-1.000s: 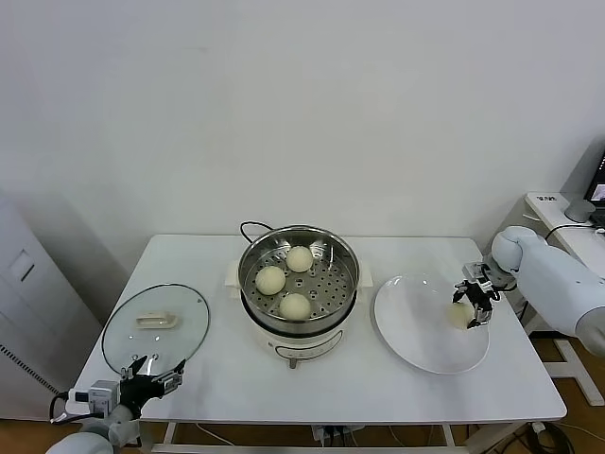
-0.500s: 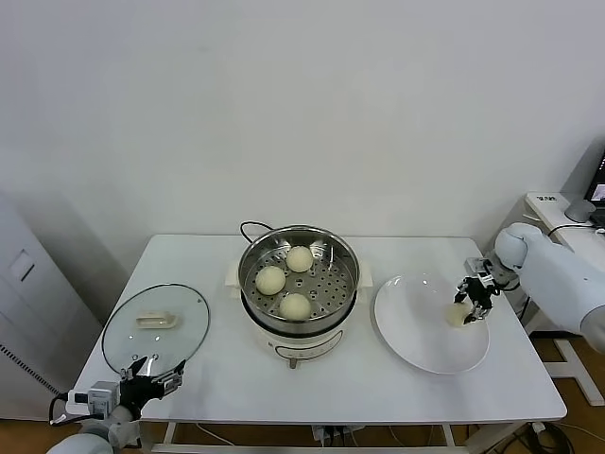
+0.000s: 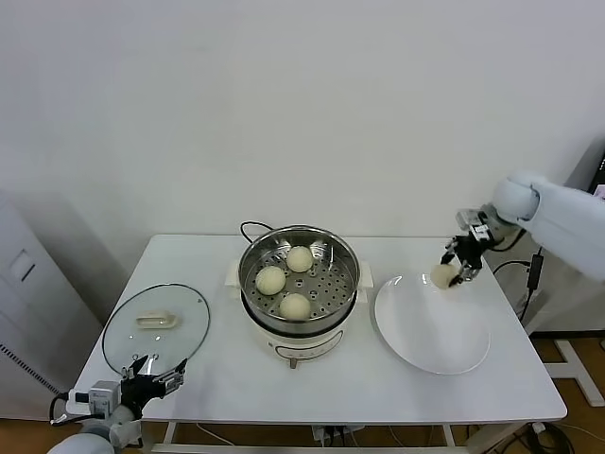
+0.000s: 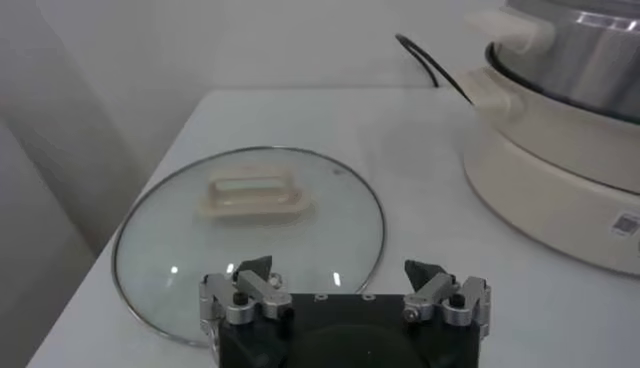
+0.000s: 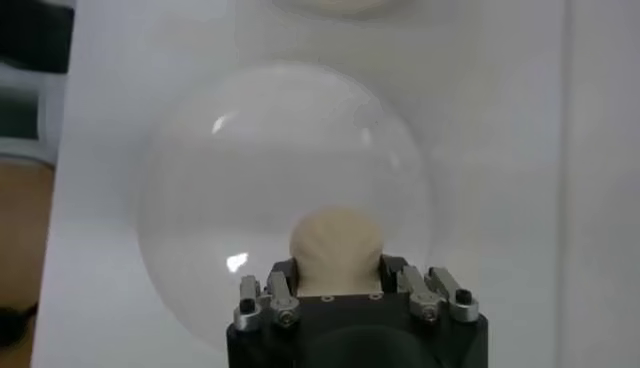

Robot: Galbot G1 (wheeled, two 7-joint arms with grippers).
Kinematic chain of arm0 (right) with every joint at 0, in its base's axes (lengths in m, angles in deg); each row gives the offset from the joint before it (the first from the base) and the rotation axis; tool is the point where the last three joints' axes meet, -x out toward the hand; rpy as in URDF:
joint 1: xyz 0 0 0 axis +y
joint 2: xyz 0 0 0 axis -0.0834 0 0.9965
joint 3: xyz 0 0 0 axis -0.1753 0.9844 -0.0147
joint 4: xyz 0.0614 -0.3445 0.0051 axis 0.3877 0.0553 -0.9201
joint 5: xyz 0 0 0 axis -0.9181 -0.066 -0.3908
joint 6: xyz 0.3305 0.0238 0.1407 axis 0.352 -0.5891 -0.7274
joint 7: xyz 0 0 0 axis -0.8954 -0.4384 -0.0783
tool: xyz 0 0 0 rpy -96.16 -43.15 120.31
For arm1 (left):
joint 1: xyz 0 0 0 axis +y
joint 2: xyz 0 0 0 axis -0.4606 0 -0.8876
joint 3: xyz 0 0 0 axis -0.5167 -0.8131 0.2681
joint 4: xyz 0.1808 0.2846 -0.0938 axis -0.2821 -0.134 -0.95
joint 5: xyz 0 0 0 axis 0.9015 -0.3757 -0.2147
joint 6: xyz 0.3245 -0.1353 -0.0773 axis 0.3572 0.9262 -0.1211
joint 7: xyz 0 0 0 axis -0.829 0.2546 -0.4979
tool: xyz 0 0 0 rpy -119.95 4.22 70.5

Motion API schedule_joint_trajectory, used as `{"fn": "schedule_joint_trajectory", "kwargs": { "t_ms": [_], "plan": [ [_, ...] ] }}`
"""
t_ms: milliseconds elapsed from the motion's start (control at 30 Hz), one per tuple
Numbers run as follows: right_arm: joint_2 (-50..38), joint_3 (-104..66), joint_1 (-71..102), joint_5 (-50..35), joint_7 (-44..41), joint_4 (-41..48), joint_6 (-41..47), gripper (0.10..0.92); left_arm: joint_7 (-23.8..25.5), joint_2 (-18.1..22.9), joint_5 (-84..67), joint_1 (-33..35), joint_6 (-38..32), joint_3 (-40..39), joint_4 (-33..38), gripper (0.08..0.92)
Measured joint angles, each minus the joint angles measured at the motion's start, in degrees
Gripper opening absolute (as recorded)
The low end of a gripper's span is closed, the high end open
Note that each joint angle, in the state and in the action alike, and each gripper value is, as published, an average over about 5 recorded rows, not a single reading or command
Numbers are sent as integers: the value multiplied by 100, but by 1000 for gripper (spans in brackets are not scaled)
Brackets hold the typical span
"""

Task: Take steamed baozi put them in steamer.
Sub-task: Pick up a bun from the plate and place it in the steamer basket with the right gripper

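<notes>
Three cream-white steamed baozi [image 3: 295, 305] lie on the perforated tray of the steel steamer [image 3: 312, 329] at the table's centre. My right gripper [image 3: 454, 267] is shut on another baozi [image 3: 441, 275] and holds it in the air above the far edge of the white plate [image 3: 425, 331]. The right wrist view shows that baozi [image 5: 336, 243] squeezed between the jaws of the right gripper [image 5: 336, 272], with the plate [image 5: 250, 170] below. My left gripper [image 3: 144, 382] waits open at the front left corner; in the left wrist view it [image 4: 338, 270] holds nothing.
A round glass lid [image 3: 156, 324] with a cream handle lies flat on the table to the left of the steamer, seen also as the lid [image 4: 250, 215] just beyond my left gripper. The steamer's black cord [image 3: 253, 227] runs behind it.
My right gripper has shut on the baozi and lifted it off the plate, rising and shifting towards the steamer. The left arm has stayed still.
</notes>
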Motion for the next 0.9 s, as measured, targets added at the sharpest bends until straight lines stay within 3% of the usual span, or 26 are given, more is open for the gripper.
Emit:
{"fn": "schedule_joint_trajectory", "kwargs": {
  "t_ms": [400,900],
  "plan": [
    [458,969,-1152,-1445,753,-1151,1233,509,-5,-9,12,-9,9,1,24,823],
    [1428,1174,-1283,-2702,1518,-1394,2148,509,-15,8,28,-19,13,-1,-10,823]
  ]
}}
